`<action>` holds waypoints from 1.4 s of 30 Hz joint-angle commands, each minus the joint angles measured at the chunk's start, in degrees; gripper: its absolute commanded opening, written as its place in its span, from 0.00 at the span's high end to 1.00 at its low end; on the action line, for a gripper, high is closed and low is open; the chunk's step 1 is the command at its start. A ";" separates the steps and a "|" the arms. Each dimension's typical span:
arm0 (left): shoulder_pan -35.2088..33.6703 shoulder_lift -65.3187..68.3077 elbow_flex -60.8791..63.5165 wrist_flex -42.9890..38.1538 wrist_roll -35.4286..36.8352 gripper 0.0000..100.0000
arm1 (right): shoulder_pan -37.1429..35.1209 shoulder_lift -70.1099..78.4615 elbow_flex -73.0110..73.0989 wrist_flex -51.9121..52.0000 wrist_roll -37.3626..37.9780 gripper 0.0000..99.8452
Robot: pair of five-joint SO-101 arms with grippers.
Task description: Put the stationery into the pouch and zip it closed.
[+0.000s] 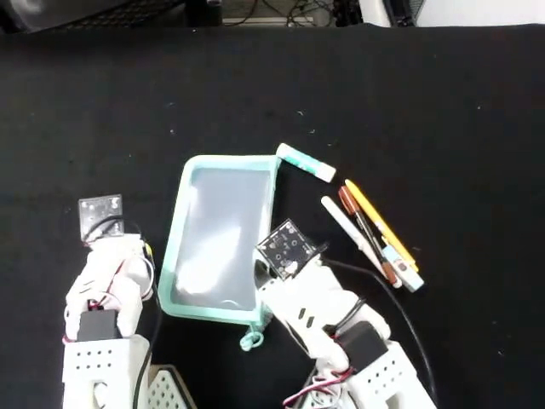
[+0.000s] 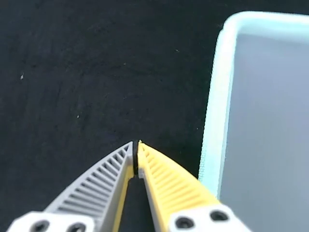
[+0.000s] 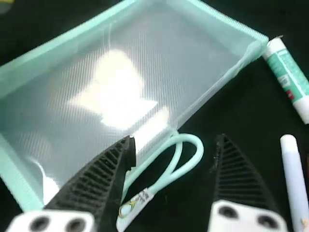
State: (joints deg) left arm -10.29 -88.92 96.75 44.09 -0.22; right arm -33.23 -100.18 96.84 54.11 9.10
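High view: mint-edged clear pouch (image 1: 217, 243) lies flat on the black table (image 1: 443, 102) between the two arms; glue stick (image 1: 306, 162) by its far corner; pens (image 1: 375, 230) fanned just beside it
Left gripper (image 2: 135, 147): fingers pressed together, holding nothing; tips close beside the pouch's edge
Right gripper (image 3: 175, 141): spread wide, gripping nothing; the zipper loop (image 3: 197, 148) lies between its fingers

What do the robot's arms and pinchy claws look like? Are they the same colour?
Both are chunky white plastic with black motors and red wires. The left arm has a left gripper with one grey and one yellow ribbed, pointy finger. The right arm has a right gripper with black ribbed fingers, plus a long black cable.
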 commanded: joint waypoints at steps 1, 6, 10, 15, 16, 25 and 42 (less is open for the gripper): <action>0.92 -0.53 0.57 -0.97 -3.34 0.97 | -1.05 6.55 -1.89 -4.31 0.35 0.74; 0.92 -0.53 0.66 -0.79 -3.43 0.97 | -0.97 21.41 -14.64 -4.92 -1.14 0.74; 0.92 -0.53 1.10 -0.97 -3.52 0.97 | -0.79 36.70 -22.99 -2.11 -2.55 0.74; 0.92 -0.53 1.10 -0.79 -3.52 0.97 | 0.53 51.82 -24.66 -3.25 -1.93 0.74; 0.92 -0.53 1.10 -0.79 -3.52 0.97 | 1.76 53.76 -25.01 -4.84 -1.93 0.74; 0.92 -0.53 1.10 -0.97 -3.52 0.97 | 9.41 63.16 -25.45 -14.68 -2.02 0.74; 1.01 -0.53 1.10 -0.79 -3.52 0.97 | 4.31 83.38 -37.32 -8.53 3.96 0.99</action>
State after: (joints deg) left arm -9.93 -88.92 96.84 44.09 -3.21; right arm -27.69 -19.21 62.81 43.21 10.68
